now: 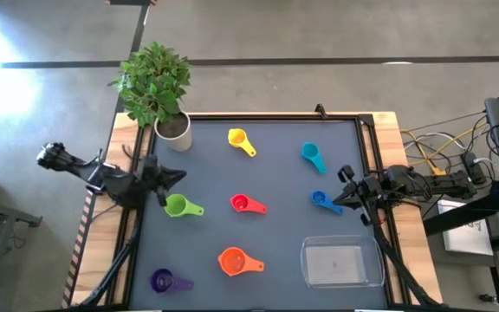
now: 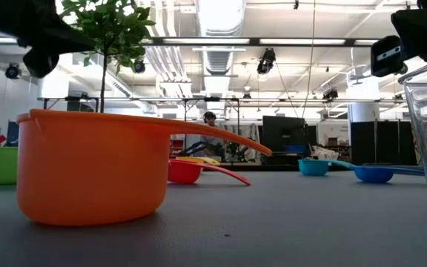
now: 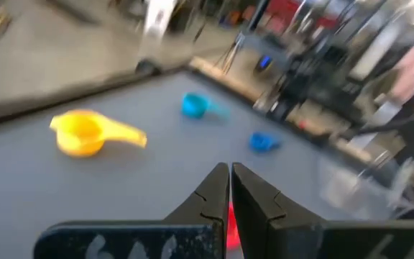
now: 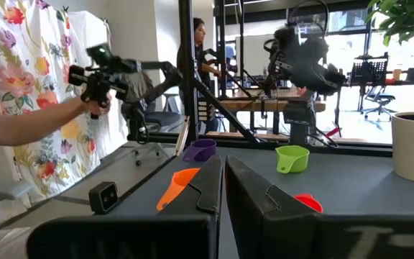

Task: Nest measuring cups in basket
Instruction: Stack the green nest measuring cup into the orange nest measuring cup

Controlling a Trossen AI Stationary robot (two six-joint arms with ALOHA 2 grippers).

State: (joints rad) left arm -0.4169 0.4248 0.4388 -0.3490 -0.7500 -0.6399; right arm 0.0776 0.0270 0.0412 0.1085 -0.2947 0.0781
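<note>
A: What lies on the bench [image 1: 275, 186]?

B: Seven measuring cups sit apart on its dark top. The yellow cup [image 1: 240, 140] and the teal cup [image 1: 312, 155] are toward the far edge, the green cup [image 1: 178, 206], red cup [image 1: 244, 204] and blue cup [image 1: 321, 200] across the middle, and the orange cup [image 1: 235, 261] and purple cup [image 1: 165, 281] near the front. The clear basket [image 1: 342, 263] stands at the front right with no cup in it. A potted plant [image 1: 158, 87] stands at the far left corner.

A: And the arms?

B: The left gripper [image 1: 180, 176] hangs at the left edge, just beside the green cup, jaws closed on nothing. The right gripper [image 1: 340, 178] hangs at the right edge near the blue cup, jaws closed too and holding nothing. In the right wrist view a person's hand [image 4: 92, 103] holds a dark device beyond the bench
</note>
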